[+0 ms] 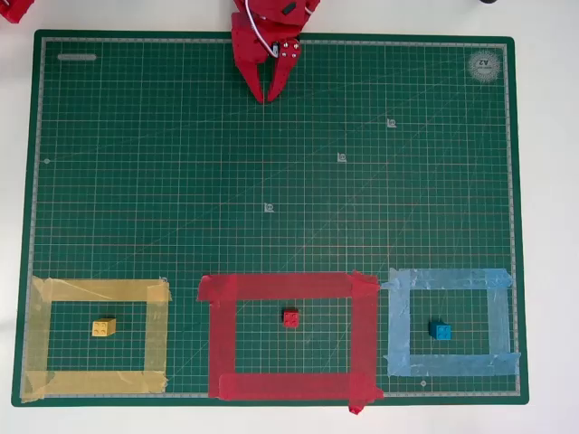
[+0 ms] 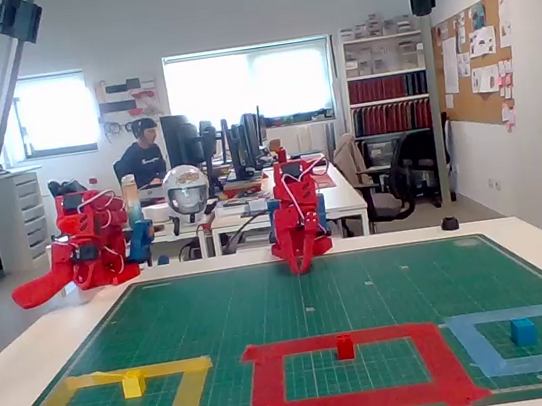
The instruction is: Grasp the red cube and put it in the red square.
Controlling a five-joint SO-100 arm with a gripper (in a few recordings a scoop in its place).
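The red pincer (image 1: 267, 93) hangs at the far edge of the green mat (image 1: 271, 181), tips pointing down at the mat. Its two fingers meet at the tips with nothing between them, so it is closed and empty. From above, the top of the arm is cut off by the picture edge. In the fixed view the pincer (image 2: 301, 262) looks like one folded red lump, and its fingers are hard to tell apart.

Well apart from it, at the near edge of the mat, lies the red square (image 1: 288, 287) made of wide tape (the corners are rough and lumpy). The red cube (image 1: 290, 317) sits inside it, near the middle, touching no tape. It is so small that its top is hard to make out.

To the left in the overhead view is a yellow tape outline (image 1: 99, 290) with a yellow block (image 1: 104, 327) inside. To the right is a light blue tape outline (image 1: 448, 278) with a blue block (image 1: 441, 331) inside.

The mat lies on a white counter (image 2: 29, 348). Behind it, in the fixed view, a person (image 2: 147, 158) sits at a desk, partly hidden by screens.
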